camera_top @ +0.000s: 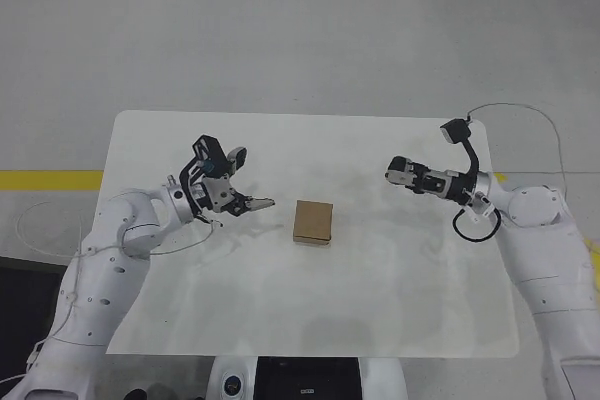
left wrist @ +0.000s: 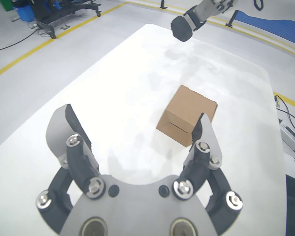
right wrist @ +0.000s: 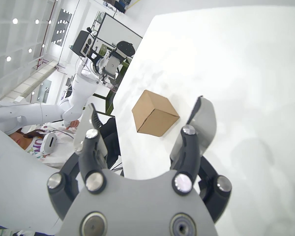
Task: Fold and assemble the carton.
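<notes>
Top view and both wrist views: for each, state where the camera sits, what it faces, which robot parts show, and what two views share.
Top view: on the robot, overhead, looking down at table and carton; left end effector and right end effector show.
Left wrist view: on the left wrist, facing the carton; its own open end effector shows, the right one beyond.
Right wrist view: on the right wrist, facing the carton; its own open end effector shows, the left one beyond.
Shared: all three show the carton.
</notes>
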Robot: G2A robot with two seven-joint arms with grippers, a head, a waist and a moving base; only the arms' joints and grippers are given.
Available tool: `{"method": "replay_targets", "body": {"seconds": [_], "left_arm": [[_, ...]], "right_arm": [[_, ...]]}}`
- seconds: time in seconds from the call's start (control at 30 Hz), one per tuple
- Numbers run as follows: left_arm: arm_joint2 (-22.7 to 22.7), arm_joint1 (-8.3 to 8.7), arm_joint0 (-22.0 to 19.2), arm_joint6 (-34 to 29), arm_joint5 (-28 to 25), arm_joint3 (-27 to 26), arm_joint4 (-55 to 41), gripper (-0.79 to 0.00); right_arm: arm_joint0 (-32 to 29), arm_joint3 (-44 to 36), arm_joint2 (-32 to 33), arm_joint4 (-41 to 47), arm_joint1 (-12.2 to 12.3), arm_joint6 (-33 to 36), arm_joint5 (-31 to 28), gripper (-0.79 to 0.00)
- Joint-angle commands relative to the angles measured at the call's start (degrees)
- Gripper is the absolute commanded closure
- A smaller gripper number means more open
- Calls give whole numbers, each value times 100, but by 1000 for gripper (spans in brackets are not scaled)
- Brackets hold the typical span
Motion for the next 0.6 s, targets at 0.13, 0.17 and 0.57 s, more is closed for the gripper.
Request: {"method": "replay_targets", "body": {"seconds": [0.13, 0.17, 0.57], "left_arm": [[-187, 30, -457, -390, 198, 513, -227, -785], [-207, 35, -536, -443, 197, 592, -255, -785], [-310, 94, -1014, -533, 36, 1041, -275, -785]], "right_arm": [[38, -38, 374, -672, 96, -634, -452, -785], [17, -81, 437, -794, 112, -758, -467, -785], [-322, -476, 1121, -1844, 281, -1962, -31, -785]]}}
